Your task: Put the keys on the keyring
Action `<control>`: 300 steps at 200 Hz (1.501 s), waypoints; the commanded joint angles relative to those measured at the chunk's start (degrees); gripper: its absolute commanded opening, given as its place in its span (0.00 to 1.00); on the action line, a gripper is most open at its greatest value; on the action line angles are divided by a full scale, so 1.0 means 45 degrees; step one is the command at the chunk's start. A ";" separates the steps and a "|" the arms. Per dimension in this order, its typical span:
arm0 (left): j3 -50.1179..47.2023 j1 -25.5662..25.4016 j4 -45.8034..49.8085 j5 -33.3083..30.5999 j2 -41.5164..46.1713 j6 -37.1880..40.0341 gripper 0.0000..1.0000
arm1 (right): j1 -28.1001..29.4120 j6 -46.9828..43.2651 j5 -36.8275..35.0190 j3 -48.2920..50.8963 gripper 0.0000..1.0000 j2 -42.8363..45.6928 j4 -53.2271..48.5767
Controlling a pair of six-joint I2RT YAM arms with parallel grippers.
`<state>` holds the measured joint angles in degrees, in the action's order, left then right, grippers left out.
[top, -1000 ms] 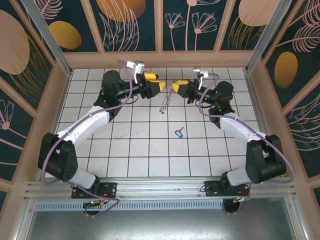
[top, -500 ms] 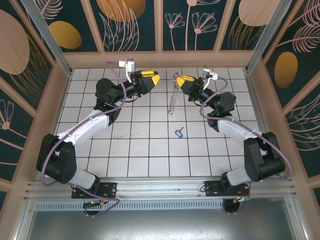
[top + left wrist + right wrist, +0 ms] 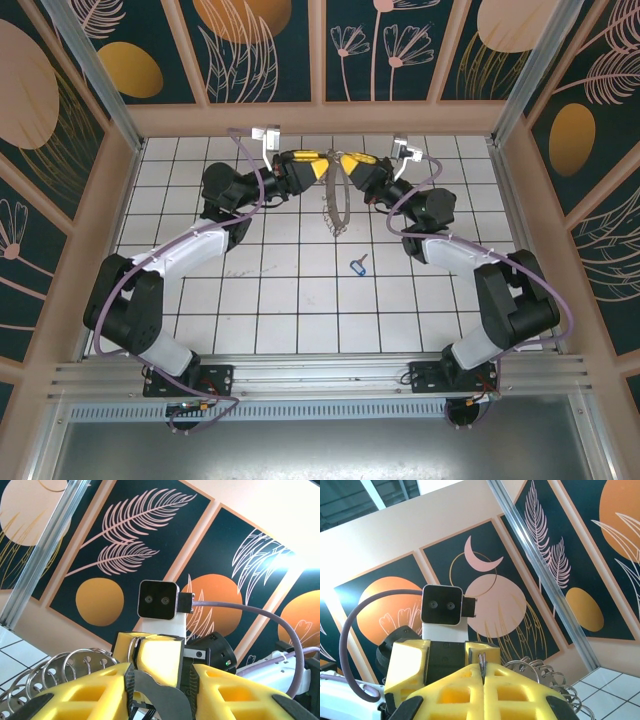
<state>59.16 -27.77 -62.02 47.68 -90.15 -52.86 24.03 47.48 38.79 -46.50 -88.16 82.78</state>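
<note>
The keyring [image 3: 335, 205] hangs edge-on above the back of the tiled floor, its silvery pieces trailing down. My right gripper [image 3: 347, 163] is shut on its wire, which shows pinched at the tips of that gripper [image 3: 482, 666], with silvery loops [image 3: 540, 672] to the right. My left gripper [image 3: 312, 163] meets it tip to tip. In the left wrist view my left gripper [image 3: 160, 674] has its jaws apart, straddling a grey band of the keyring, with the right gripper's fingertips beyond. The blue-headed key [image 3: 358, 266] lies on the floor, in front of both grippers.
The white tiled floor [image 3: 290, 300] is walled by a tan frame and patterned panels [image 3: 265, 50] at the back and sides. Both arms arch inward from their bases at the near edge. Purple cables [image 3: 250, 160] loop beside each wrist.
Both grippers rose and came together over the back tiles. My left gripper's jaws narrowed around part of the keyring. The keyring swung and now hangs between them. The blue key has not moved.
</note>
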 commanded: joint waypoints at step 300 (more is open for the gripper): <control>0.1483 -0.0333 0.2200 0.0389 -0.0479 0.2576 0.00 | -0.0637 -0.1014 0.0092 0.0027 0.56 0.1736 -0.2667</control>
<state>62.50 -28.95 -60.34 47.83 -93.93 -50.59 24.27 46.78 38.98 -47.72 -87.20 78.85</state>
